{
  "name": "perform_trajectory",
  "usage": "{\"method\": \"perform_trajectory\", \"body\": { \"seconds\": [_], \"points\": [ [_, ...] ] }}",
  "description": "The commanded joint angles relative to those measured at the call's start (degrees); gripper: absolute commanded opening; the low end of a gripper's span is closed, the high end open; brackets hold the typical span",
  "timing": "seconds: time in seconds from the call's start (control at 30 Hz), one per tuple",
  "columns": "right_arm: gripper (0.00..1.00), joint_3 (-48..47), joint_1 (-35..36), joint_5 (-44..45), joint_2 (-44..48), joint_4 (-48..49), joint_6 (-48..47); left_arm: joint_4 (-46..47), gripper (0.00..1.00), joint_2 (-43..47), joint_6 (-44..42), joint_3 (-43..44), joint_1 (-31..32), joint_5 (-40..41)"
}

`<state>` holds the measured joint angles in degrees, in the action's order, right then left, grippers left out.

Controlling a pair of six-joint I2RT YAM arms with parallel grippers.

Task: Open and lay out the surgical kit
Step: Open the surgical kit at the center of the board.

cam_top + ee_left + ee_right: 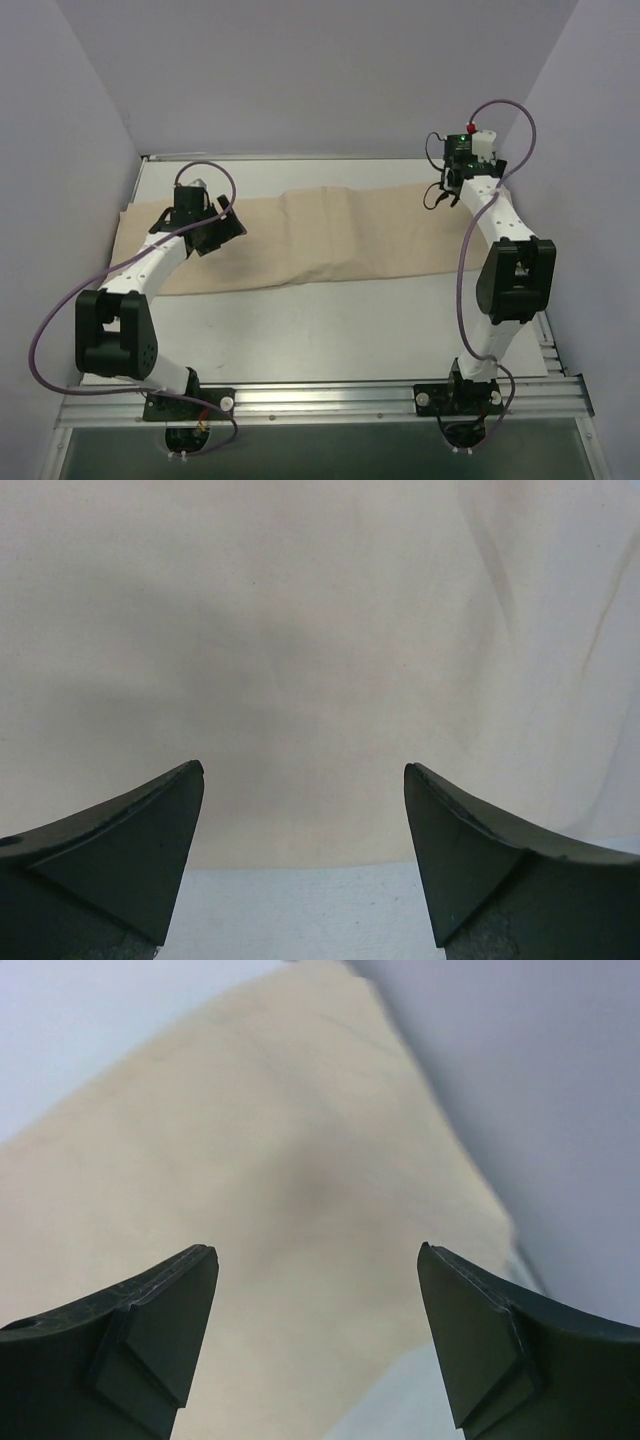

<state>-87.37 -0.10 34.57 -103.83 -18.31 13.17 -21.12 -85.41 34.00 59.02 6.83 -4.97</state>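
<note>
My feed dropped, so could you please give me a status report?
Left gripper open, right gripper open, both empty. Cloth wrap spread out. No obstruction seen.

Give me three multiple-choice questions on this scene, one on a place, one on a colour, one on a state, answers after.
1. Where does the large beige cloth wrap lie? A. spread in a band across the white table; B. bunched by the arm bases; C. draped over an arm.
2. What colour are the walls around the table? A. green; B. pale lilac; C. black.
3. How do the left end effector and right end effector stand? A. both shut on cloth; B. one open, one shut; C. both open, empty.
Answers: A, the top view shows it stretched left to right; B, the backdrop is lilac; C, both wrist views show fingers wide apart.
</note>
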Motion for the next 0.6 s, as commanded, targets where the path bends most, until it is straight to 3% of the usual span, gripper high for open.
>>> {"method": "perform_trajectory", "body": {
  "seconds": [0.0,0.13,0.3,0.37,0.47,0.57],
  "points": [
    [0.83,-4.64,0.99,-12.12,-5.05,2.47,0.54,0.82,0.9,-2.92,1.42,5.39,0.46,-1.27],
    [0.78,-0.19,-1.05,-42.06,-8.93,23.15,11.92,-0.58,0.9,-7.31,0.11,8.82,0.38,-1.88],
    [0.77,-8.86,1.59,-37.91,-16.13,18.57,17.68,-8.84,0.91,-11.98,-0.07,13.05,0.82,-4.25],
    [0.75,-13.07,1.51,-26.79,-16.66,12.0,14.28,-8.15,0.91,-11.72,0.89,12.0,0.82,-6.44],
    [0.68,-17.03,-2.79,-19.29,-18.07,0.58,15.2,-9.37,0.9,-12.32,2.3,11.37,0.9,-8.55],
    [0.59,-9.97,-6.66,-20.86,-14.4,-0.24,16.1,-14.7,0.88,-14.25,1.51,13.92,1.08,-6.91]
  ]
}}
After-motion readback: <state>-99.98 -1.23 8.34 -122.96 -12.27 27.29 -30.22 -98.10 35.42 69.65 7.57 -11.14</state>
